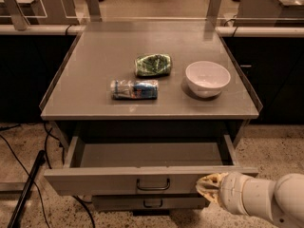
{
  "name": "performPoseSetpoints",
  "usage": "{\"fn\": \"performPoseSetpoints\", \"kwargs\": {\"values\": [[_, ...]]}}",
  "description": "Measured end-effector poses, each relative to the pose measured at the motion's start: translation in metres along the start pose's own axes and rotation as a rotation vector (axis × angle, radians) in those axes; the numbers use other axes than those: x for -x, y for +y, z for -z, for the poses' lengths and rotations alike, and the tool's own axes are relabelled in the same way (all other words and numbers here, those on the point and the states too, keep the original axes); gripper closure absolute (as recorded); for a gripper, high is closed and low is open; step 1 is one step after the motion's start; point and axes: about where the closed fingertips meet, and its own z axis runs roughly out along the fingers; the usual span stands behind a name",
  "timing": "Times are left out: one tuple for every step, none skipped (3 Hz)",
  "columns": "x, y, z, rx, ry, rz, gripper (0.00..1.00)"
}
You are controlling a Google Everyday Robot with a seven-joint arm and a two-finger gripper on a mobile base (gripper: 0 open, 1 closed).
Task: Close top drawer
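Nearest, at lower right: gripper (208, 188), against right end of top drawer (118, 178) front panel; clenched. Drawer pulled out, interior bare. Beyond, on cabinet top (95, 61): blue and silver can, green can (153, 64), white bowl (207, 78).

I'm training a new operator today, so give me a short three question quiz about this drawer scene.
1. True or false: the top drawer is fully shut.
2. Where is the end effector? A, out of view; B, at the right end of the top drawer's front panel; C, down inside the drawer.
3. Fill in: the white ___ sits to the right of the green can.
Key: 1 false; 2 B; 3 bowl.
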Motion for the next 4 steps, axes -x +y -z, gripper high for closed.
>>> {"fn": "performPoseSetpoints", "kwargs": {"values": [[0.006, -0.014, -0.013, -0.003, -0.002, 0.011, 1.00], [0.012, -0.033, -0.033, 0.002, 0.016, 0.028, 1.00], [0.020, -0.047, -0.050, 0.011, 0.027, 0.046, 1.00], [0.025, -0.058, -0.064, 0.013, 0.055, 0.064, 1.00]]}}
